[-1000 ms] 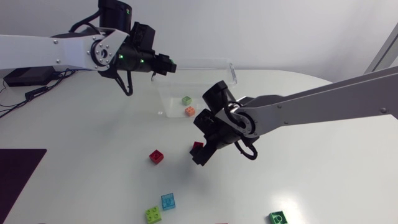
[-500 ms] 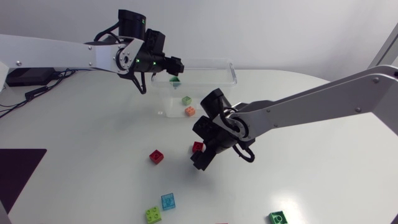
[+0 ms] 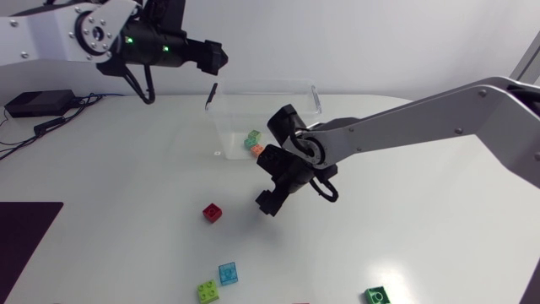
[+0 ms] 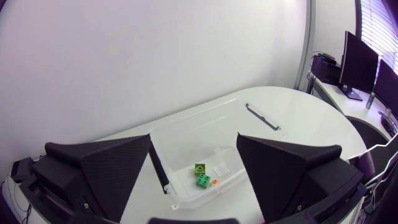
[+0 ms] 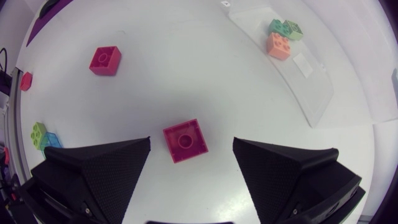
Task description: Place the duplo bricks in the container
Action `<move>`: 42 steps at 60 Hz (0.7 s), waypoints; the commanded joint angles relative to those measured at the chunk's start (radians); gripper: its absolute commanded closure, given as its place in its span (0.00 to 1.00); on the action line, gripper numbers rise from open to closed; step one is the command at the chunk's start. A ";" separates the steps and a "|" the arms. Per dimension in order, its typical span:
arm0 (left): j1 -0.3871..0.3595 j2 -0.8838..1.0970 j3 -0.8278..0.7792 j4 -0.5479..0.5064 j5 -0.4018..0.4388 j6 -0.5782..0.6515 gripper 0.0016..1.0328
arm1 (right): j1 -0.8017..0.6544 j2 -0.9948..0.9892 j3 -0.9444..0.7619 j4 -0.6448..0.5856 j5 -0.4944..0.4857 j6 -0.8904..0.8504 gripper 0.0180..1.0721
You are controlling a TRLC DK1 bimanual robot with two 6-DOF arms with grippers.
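My right pincer (image 5: 191,142) hung released, its fingers spread to either side of a magenta brick (image 5: 185,140). The brick lay flat on the white surface (image 5: 205,74) and touched neither finger. A red brick (image 5: 104,60) sat well apart from it, and farther off a lime brick (image 5: 38,132) and a light blue brick (image 5: 51,140) lay just beside each other. My left pincer (image 4: 194,135) was released too and empty, held above the clear container (image 3: 314,97). Inside the container were two green bricks (image 4: 203,180) and an orange brick (image 5: 278,45).
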 commanded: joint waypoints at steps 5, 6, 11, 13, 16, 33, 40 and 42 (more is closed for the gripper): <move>0.032 -0.102 -0.076 -0.072 0.020 0.024 0.05 | -0.006 0.055 0.047 -0.059 -0.005 -0.053 0.09; 0.035 -0.107 -0.078 -0.086 0.020 0.026 0.05 | -0.006 0.059 0.053 -0.068 -0.005 -0.056 0.09; 0.043 -0.144 -0.102 -0.140 0.024 0.046 0.05 | -0.006 0.072 0.077 -0.094 -0.007 -0.070 0.10; 0.047 -0.159 -0.119 -0.154 0.027 0.055 0.05 | -0.006 0.077 0.087 -0.105 -0.007 -0.076 0.11; 0.058 -0.187 -0.144 -0.168 0.032 0.067 0.05 | -0.006 0.088 0.103 -0.122 -0.007 -0.079 0.14; 0.103 -0.302 -0.229 -0.278 0.056 0.136 0.05 | 0.007 0.155 0.217 -0.243 -0.005 -0.105 0.34; 0.116 -0.311 -0.243 -0.323 0.058 0.165 0.05 | 0.014 0.175 0.232 -0.264 -0.001 -0.107 0.51; 0.120 -0.314 -0.251 -0.339 0.058 0.176 0.05 | 0.016 0.175 0.229 -0.264 -0.001 -0.107 0.57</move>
